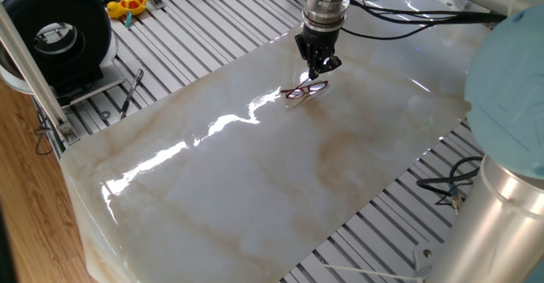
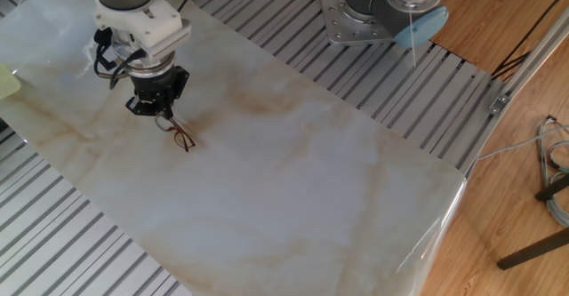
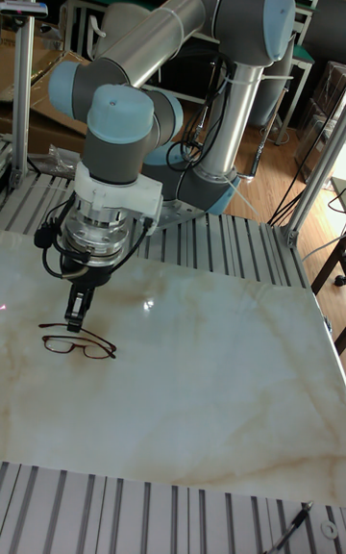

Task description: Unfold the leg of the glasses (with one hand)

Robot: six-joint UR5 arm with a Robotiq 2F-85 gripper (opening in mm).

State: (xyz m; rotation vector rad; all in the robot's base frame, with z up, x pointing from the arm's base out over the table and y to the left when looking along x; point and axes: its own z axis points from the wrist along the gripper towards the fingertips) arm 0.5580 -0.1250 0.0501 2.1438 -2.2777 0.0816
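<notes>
In your tall fixed view, the glasses (image 3: 79, 345) hang from your fingers just above the marbled counter (image 3: 211, 390) near its left edge, lenses in front, one slender arm behind them reaching left. Just above them hangs your end effector (image 3: 77, 313), pointing straight down, fingers drawn close together with only a thin gap; the tips pinch the frame. In one fixed view the end effector (image 1: 320, 65) sits just over the glasses (image 1: 304, 89) close to the counter's far edge.
</notes>
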